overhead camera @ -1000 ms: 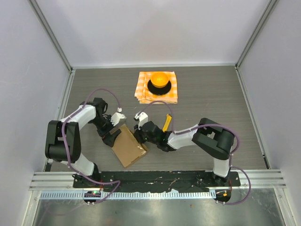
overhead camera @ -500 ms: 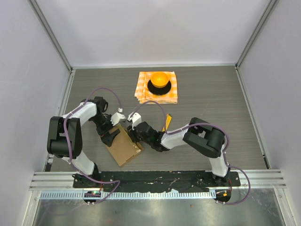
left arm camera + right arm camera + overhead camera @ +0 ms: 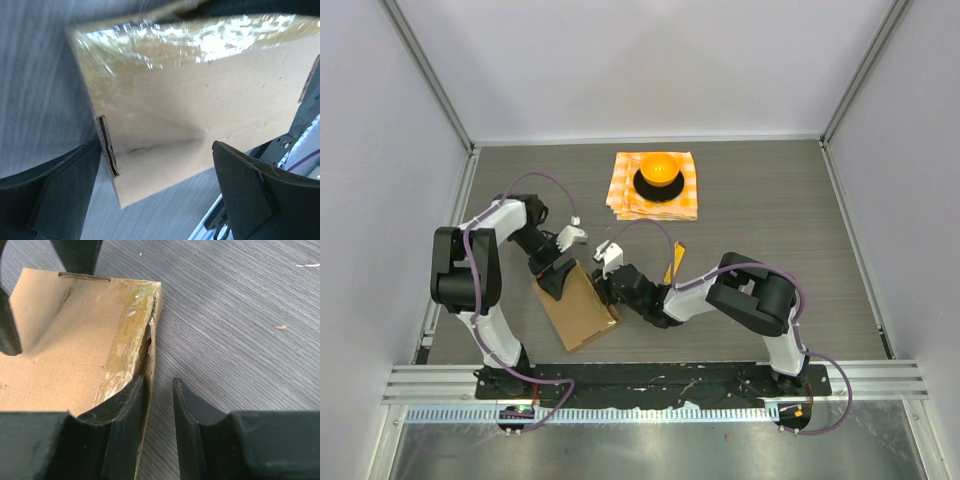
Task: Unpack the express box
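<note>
The express box (image 3: 576,310) is a flat brown cardboard mailer lying askew on the table between my two arms. My left gripper (image 3: 560,268) stands wide open at the box's far end. In the left wrist view the box corner (image 3: 150,150) sits between its fingers (image 3: 55,200), touching neither. My right gripper (image 3: 611,289) is at the box's right edge, open by a narrow gap. One of its fingers (image 3: 127,425) rests over the taped seam (image 3: 125,345). The other hangs over bare table, and the torn box wall (image 3: 151,365) stands just inside the gap.
An orange-checkered cloth (image 3: 687,198) lies at the back centre with an orange bowl on a black plate (image 3: 658,172) on it. A small yellow strip (image 3: 674,262) lies behind the right forearm. The metal rail (image 3: 650,378) runs along the near edge.
The box has slid left and turned. My right arm has moved slightly left with it and its jaws have parted. My left gripper has shifted slightly back, still wide open.
</note>
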You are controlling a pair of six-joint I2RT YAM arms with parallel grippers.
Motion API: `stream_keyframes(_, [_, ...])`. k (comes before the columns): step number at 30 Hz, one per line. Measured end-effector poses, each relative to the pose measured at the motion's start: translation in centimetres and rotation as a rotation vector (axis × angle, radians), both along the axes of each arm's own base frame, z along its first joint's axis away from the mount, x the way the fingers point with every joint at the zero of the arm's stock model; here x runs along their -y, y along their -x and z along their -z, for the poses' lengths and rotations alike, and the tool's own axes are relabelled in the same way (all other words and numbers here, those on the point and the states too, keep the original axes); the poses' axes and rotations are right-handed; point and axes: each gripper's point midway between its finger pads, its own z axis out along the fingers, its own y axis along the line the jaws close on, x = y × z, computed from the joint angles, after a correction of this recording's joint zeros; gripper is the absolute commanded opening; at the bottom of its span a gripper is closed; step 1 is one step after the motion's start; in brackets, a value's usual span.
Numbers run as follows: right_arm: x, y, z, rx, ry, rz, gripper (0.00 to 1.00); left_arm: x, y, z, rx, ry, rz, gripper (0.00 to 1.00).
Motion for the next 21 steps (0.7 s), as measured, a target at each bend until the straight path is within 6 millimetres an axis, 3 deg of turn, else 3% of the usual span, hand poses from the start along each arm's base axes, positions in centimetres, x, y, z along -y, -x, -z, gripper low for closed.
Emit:
stream_keyframes(8, [0.0, 0.7, 0.0, 0.004, -0.016, 0.026, 0.32, 2.2, -3.4, -1.5, -0.022, 0.189, -0.058, 1.0])
stream_keyframes(13, [-0.1, 1.0, 0.1, 0.002, -0.023, 0.034, 0.29, 0.2, -7.9, -2.7, 0.049, 0.184, -0.219, 1.0])
stream_keyframes(16, [-0.1, 1.2, 0.1, 0.0, -0.026, 0.038, 0.27, -1.2, -9.5, -1.9, 0.087, 0.133, -0.317, 1.0])
stream_keyframes(21, [-0.1, 1.4, 0.1, 0.002, -0.028, 0.045, 0.26, -1.6, -11.1, 0.0, 0.15, 0.031, -0.389, 1.0])
